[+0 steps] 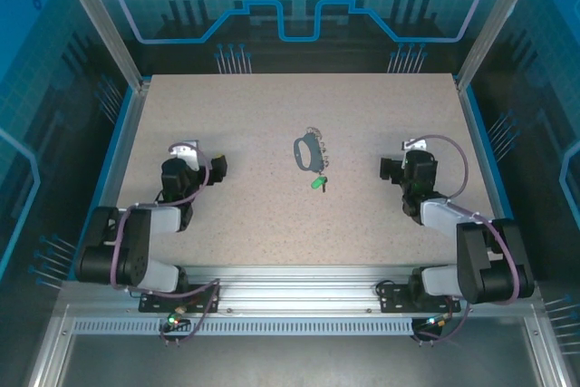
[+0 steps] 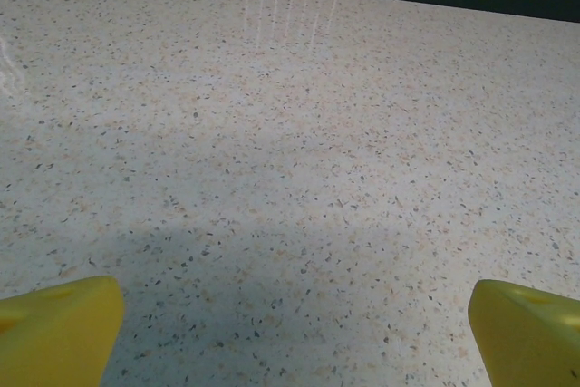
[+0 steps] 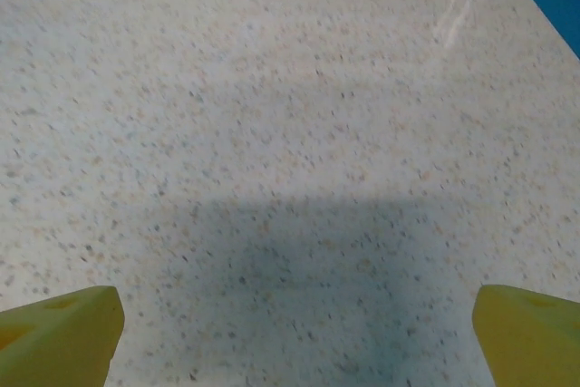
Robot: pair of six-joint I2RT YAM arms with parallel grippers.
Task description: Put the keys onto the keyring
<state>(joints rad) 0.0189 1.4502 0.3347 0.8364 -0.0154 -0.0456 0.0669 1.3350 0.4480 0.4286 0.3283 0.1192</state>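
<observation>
The left arm [image 1: 136, 242] and right arm [image 1: 476, 256] are black with pale grey shells, a purplish cable [image 1: 463, 165] looping along each. The left pincer [image 2: 290, 333] and right pincer [image 3: 290, 337] carry blunt yellow fingertips [image 2: 59, 328].

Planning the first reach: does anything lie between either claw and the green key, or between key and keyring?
Nothing visible: bare table separates the left claw and right claw from the key, which lies right beside the keyring.

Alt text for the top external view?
A dark oval keyring lies in the middle of a speckled table, with a small green-headed key just on its near side. The left gripper and right gripper sit to either side, pointing inward, touching neither.
</observation>
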